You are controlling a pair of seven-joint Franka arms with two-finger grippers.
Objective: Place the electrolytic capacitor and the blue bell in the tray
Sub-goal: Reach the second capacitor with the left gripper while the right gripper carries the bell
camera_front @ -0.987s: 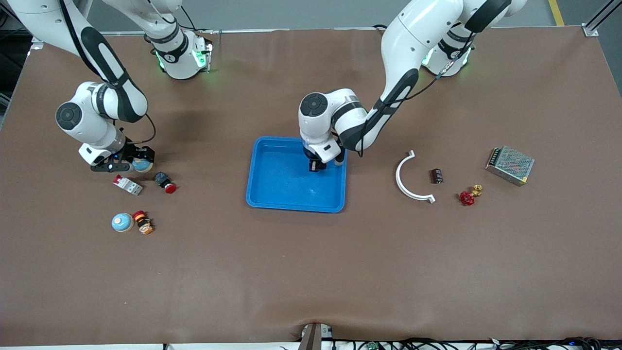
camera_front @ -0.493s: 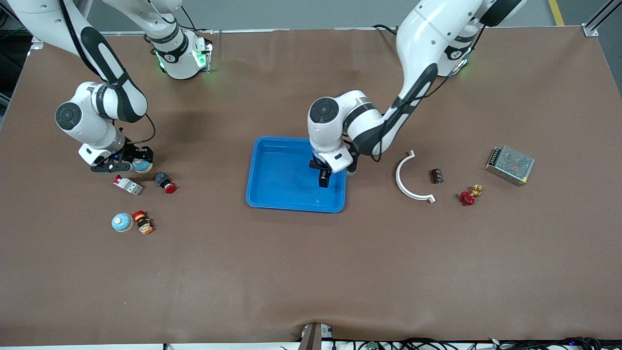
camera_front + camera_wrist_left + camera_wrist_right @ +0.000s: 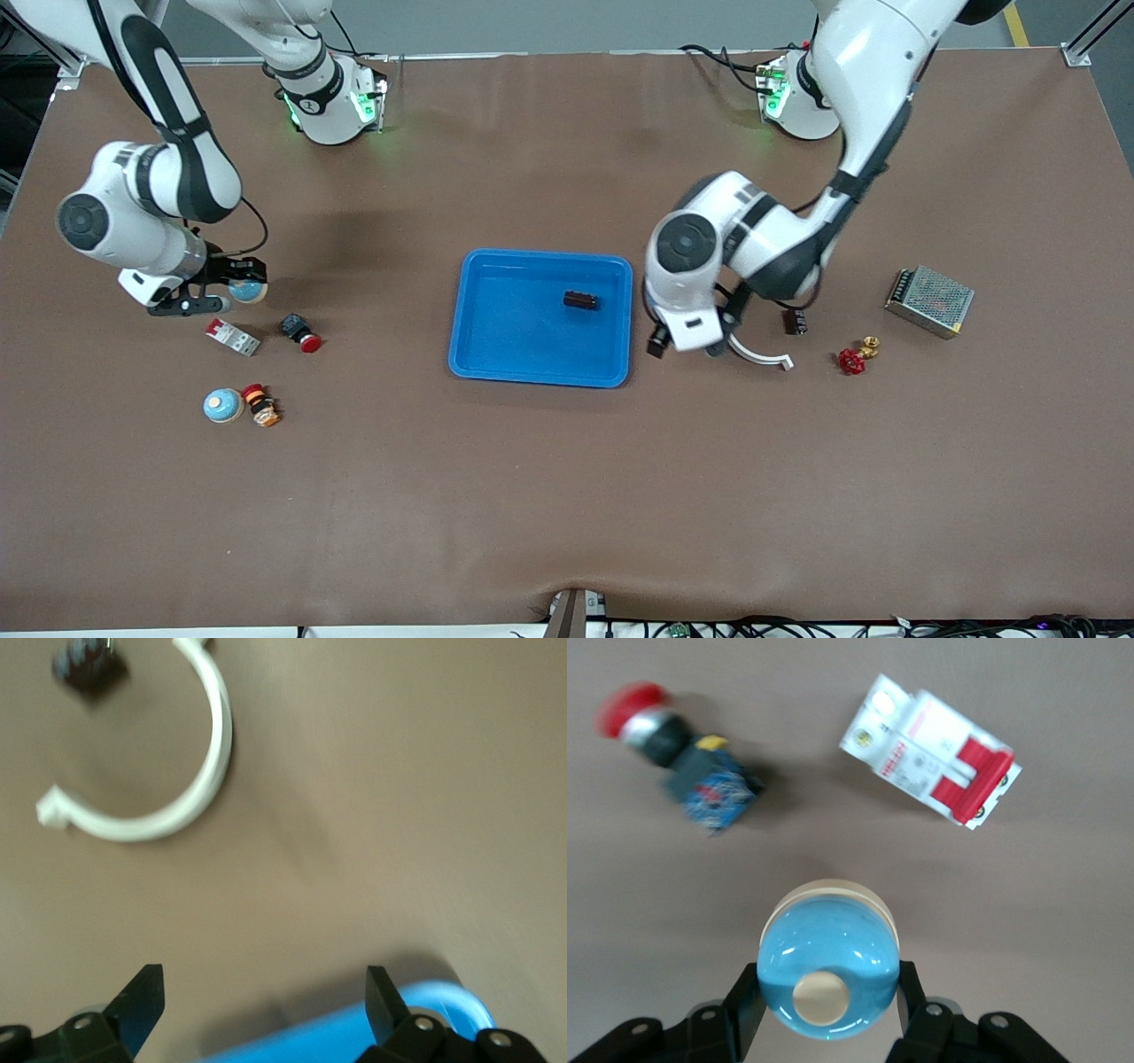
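The bright blue tray [image 3: 505, 341] lies mid-table. A dark electrolytic capacitor [image 3: 581, 301] lies in it, near the rim on the left arm's side. My left gripper [image 3: 682, 347] is open and empty, over the table just outside that rim; in the left wrist view [image 3: 261, 1001] the tray's rim [image 3: 425, 1012] shows by one finger. A second capacitor [image 3: 795, 321] lies on the table. My right gripper [image 3: 232, 292] is shut on a blue bell [image 3: 249, 291], seen between its fingers [image 3: 828, 970]. Another blue bell [image 3: 222, 406] sits nearer the front camera.
A white curved bracket [image 3: 751, 351] [image 3: 177, 811] lies by the left gripper. A red valve [image 3: 851, 361] and a metal mesh box [image 3: 930, 301] are toward the left arm's end. A circuit breaker [image 3: 233, 338] [image 3: 930, 762], a red push button [image 3: 301, 335] [image 3: 673, 735] and a small orange part [image 3: 260, 405] lie near the right gripper.
My left gripper let go of the capacitor in the tray and moved out over the table toward the bracket. My right arm rose a little with the blue bell in its grip.
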